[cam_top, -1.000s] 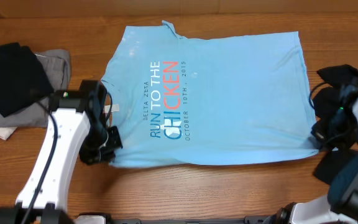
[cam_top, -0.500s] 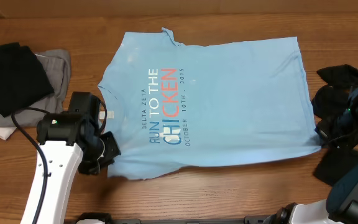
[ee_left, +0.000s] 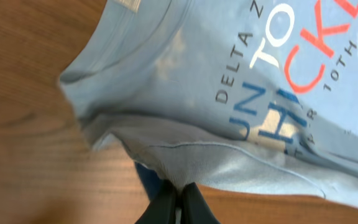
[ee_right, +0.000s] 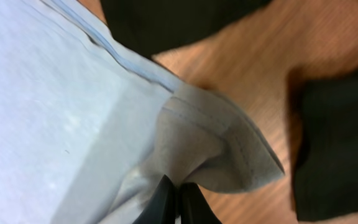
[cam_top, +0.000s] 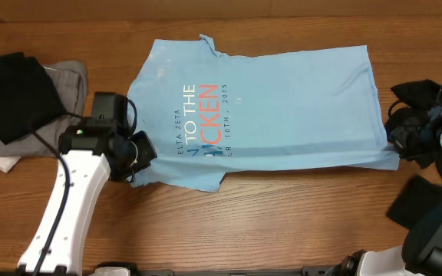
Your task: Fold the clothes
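Note:
The clothes here are chiefly a light blue T-shirt with red, white and teal lettering, spread across the middle of the wooden table. Its near edge is lifted and drawn toward the far side, which hides part of the lettering. My left gripper is shut on the shirt's near-left corner; in the left wrist view the fabric bunches up from the shut left gripper. My right gripper is shut on the near-right hem corner. In the right wrist view that hem folds over the shut right gripper.
A pile of black, grey and white garments lies at the table's left edge. A black garment sits just right of the shirt, and another dark piece lies nearer the front right. Bare wood runs along the front.
Both grippers have moved away from the front edge, carrying the shirt's near edge up and over toward the far side. The lowest line of lettering is now partly covered.

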`<state>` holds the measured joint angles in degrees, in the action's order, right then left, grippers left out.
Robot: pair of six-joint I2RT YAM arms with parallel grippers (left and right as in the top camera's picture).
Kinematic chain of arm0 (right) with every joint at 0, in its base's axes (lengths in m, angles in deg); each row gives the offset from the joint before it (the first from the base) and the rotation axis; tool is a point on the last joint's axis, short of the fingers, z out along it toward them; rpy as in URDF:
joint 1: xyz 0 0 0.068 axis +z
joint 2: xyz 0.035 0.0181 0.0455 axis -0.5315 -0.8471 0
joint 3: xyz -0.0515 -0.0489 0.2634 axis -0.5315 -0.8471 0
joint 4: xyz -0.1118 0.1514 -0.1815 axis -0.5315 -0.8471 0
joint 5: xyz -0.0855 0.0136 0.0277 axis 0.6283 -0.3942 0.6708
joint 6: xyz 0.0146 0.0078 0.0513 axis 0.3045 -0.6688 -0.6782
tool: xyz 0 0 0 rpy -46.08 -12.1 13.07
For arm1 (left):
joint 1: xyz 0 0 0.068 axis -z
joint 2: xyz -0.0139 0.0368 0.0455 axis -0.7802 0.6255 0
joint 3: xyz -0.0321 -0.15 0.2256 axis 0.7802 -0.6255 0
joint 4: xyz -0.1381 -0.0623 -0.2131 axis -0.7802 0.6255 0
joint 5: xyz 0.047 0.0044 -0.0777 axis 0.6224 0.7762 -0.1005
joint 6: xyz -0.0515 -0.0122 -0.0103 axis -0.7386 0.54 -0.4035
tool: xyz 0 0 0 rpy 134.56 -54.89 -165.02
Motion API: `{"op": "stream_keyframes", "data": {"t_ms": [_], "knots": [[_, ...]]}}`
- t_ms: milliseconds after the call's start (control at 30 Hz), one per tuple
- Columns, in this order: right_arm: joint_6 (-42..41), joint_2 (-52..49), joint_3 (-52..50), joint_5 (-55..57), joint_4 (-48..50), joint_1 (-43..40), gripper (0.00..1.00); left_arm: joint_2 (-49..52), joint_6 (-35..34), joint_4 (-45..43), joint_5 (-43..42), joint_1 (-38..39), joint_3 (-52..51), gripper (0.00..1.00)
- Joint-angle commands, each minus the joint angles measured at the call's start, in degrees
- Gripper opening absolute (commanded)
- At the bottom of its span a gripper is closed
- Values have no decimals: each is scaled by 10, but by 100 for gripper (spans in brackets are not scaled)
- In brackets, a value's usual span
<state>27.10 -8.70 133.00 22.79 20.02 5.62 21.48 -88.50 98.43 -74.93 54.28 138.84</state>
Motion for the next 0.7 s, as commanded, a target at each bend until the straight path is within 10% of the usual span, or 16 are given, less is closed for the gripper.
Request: {"op": "stream_keyframes", "data": {"t_ms": [0,667], "knots": [[2,10,-2,3,23,1,4,36,-5,-31,1,0,-4,4],[2,-35,-2,-5,94,47,4,106,-51,-122,50,-17,-4,4]]}}
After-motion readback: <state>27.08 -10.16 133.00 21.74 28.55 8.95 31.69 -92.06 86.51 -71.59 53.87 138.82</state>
